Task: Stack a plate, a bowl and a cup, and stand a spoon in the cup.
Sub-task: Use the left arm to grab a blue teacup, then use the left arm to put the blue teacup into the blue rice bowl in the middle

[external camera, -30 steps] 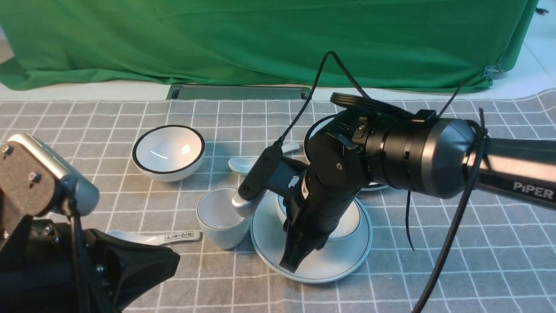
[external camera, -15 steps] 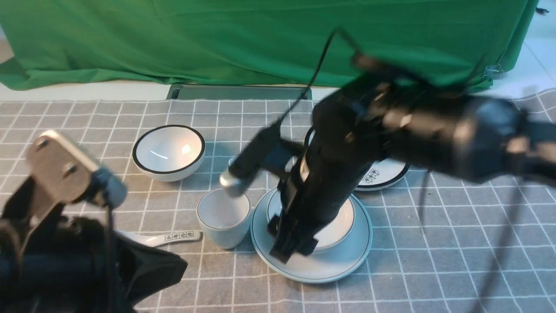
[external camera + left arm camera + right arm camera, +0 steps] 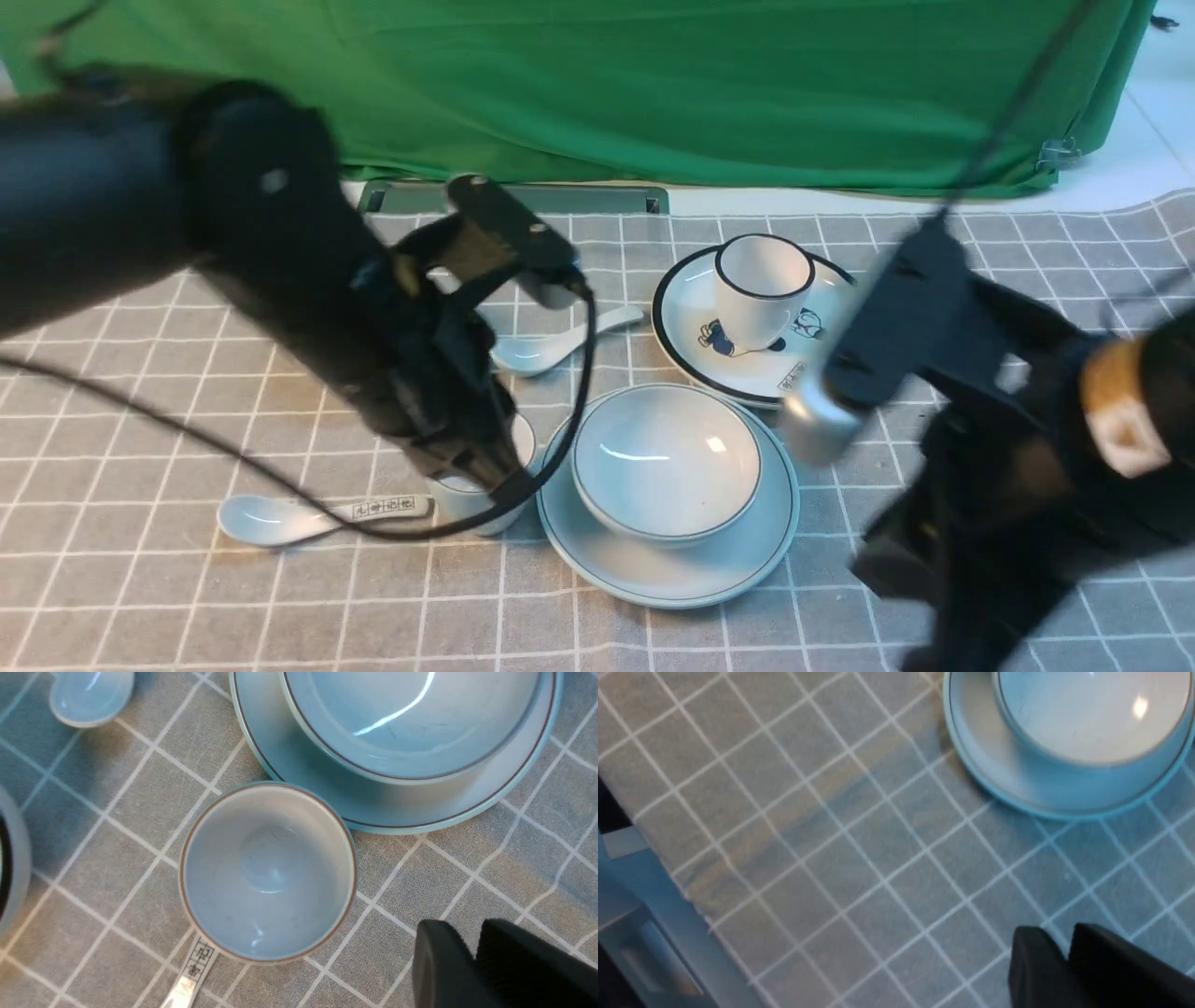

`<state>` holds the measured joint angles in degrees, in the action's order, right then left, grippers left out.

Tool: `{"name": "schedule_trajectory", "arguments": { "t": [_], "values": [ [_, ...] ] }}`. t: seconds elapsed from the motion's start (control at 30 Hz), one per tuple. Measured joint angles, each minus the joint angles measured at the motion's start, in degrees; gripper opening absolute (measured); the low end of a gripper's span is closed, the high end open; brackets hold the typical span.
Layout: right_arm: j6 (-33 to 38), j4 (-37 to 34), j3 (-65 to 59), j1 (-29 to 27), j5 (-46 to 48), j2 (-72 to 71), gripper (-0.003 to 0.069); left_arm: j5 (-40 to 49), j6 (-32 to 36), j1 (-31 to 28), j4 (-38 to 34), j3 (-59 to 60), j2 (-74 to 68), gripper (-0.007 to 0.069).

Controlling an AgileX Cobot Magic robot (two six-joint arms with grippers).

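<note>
The bowl (image 3: pixel 665 462) sits in the plate (image 3: pixel 691 579) at the centre of the cloth. The cup (image 3: pixel 464 499) stands upright and empty against the plate's left edge, partly hidden by my left arm. In the left wrist view the cup (image 3: pixel 268 872) is seen from above, with my left gripper (image 3: pixel 472 935) shut and empty over the cloth beside it. The plain spoon (image 3: pixel 551 343) lies behind the cup. My right gripper (image 3: pixel 1064 947) is shut and empty over bare cloth, off the plate (image 3: pixel 985 751) and to its front right.
A black-rimmed cartoon plate (image 3: pixel 695 308) with a black-rimmed cup (image 3: pixel 761 280) on it stands behind the stack. A spoon with characters on its handle (image 3: pixel 308 513) lies left of the cup. A black-rimmed bowl (image 3: pixel 9 858) shows at the left wrist view's edge. The table's front edge (image 3: pixel 668 933) is near my right gripper.
My right arm has pulled back from over the bowl to the front right. My left arm has swung in from the front left to above the cup. The bowl stays on the plate.
</note>
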<state>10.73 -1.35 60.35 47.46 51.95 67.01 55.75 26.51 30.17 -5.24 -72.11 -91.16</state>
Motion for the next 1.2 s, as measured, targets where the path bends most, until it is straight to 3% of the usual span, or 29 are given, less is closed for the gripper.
{"name": "schedule_trajectory", "arguments": {
  "t": [0.03, 0.2, 0.37, 0.5, 0.57, 0.6, 0.67, 0.93, 1.07, 1.2],
  "values": [
    [-0.31, 0.00, -0.57, 0.00, -0.11, -0.35, 0.0155, 0.30, 0.07, 0.00, 0.00, -0.34, -0.88, 0.0131],
    [-2.75, 0.00, -6.05, 0.00, -1.18, -7.70, 0.0195, 2.80, 0.02, 0.06, 4.42, -5.11, -10.36, 0.0344],
    [-6.51, 0.00, -8.97, 0.00, -1.30, -11.91, 0.0209, 1.96, 0.18, -0.91, 5.67, -5.31, -15.24, 0.0408],
    [-9.10, 0.00, -10.40, 0.00, -1.40, -15.39, 0.0216, 1.12, 0.19, -1.79, 6.18, -5.31, -18.29, 0.0307],
    [-10.06, 0.00, -10.66, 0.00, -1.09, -16.80, 0.0216, 1.25, 0.26, -1.84, 5.59, -5.31, -18.42, 0.0209],
    [-10.18, 0.00, -10.66, 0.00, -1.02, -17.69, 0.0216, 1.74, 0.65, -1.75, 4.86, -5.56, -17.90, 0.0105],
    [-10.29, 0.00, -10.71, 0.00, -0.96, -19.19, 0.0216, 3.76, 0.57, -1.44, 4.03, -6.95, -16.25, 0.0038],
    [-10.29, 0.00, -10.71, 0.00, 0.02, -22.73, 0.0216, 8.49, -0.53, 4.62, -0.28, -20.89, -9.81, 0.0028],
    [-10.29, 0.00, -10.71, 0.00, 0.55, -22.92, 0.0216, 11.11, -0.07, 8.84, -0.26, -27.95, -15.08, 0.0029],
    [-10.24, 0.00, -10.71, 0.00, 1.91, -22.98, 0.0216, 12.35, 0.08, 9.55, 1.51, -30.73, -23.04, 0.0029]
  ]
}}
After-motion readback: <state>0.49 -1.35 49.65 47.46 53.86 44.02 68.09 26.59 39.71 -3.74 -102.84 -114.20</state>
